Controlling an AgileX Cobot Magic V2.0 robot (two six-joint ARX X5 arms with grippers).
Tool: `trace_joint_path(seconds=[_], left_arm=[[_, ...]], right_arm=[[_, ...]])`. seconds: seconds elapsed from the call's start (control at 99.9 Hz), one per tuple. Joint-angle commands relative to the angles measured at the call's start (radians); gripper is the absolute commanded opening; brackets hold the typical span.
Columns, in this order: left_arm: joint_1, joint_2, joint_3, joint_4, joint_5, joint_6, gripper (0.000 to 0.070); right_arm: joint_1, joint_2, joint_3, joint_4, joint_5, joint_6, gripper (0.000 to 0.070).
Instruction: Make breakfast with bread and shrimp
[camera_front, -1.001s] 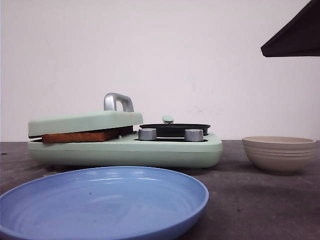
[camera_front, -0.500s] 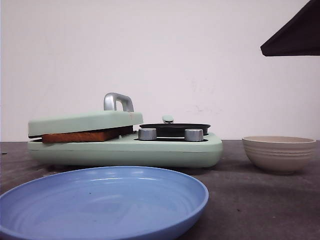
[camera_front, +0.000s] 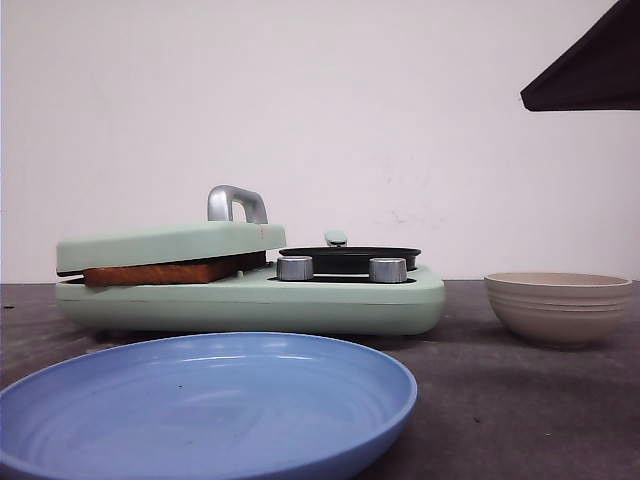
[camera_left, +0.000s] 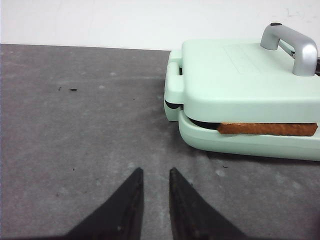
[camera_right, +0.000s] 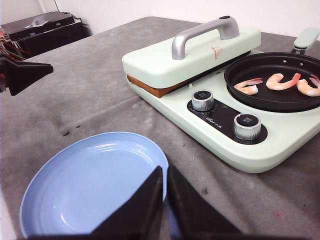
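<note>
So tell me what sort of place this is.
Probably a lab bench staged as a kitchen, not a real one: a mint breakfast maker holding bread and shrimp sits on a bare grey table before a blank wall, with dark equipment boxes behind.

Even, soft overhead light fills all three views, bright against the white wall (camera_front: 320, 100). Shadows under the pale green cooker (camera_front: 250, 295) are faint. Mild sheen shows on the blue plate (camera_front: 210, 400), whose near rim is slightly blurred.
</note>
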Motion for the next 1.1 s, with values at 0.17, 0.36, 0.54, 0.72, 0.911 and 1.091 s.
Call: trace_joint_path(seconds=[0.17, 0.36, 0.54, 0.72, 0.911, 1.091], left_arm=[[0.001, -0.001, -0.018, -0.005, 0.003, 0.009, 0.0000], [0.001, -0.001, -0.018, -0.005, 0.003, 0.009, 0.0000], [0.001, -0.001, -0.018, -0.005, 0.003, 0.009, 0.0000], [0.001, -0.001, -0.018, -0.005, 0.002, 0.009, 0.0000], [0.002, 0.000, -0.016, -0.007, 0.000, 0.009, 0.0000], [0.002, 0.000, -0.016, -0.006, 0.000, 0.009, 0.0000]], right_arm=[[-0.006, -0.085, 0.001, -0.033, 0.319, -0.181, 0.0004], [-0.097, -0.204, -0.041, -0.029, 0.498, -0.324, 0.0004], [-0.194, -0.340, -0.174, -0.021, 0.420, -0.323, 0.0004], [-0.249, -0.471, -0.295, -0.063, 0.369, -0.299, 0.0004], [-0.279, -0.468, -0.296, -0.110, 0.361, -0.304, 0.0004], [-0.280, -0.468, -0.296, -0.111, 0.381, -0.304, 0.0004]])
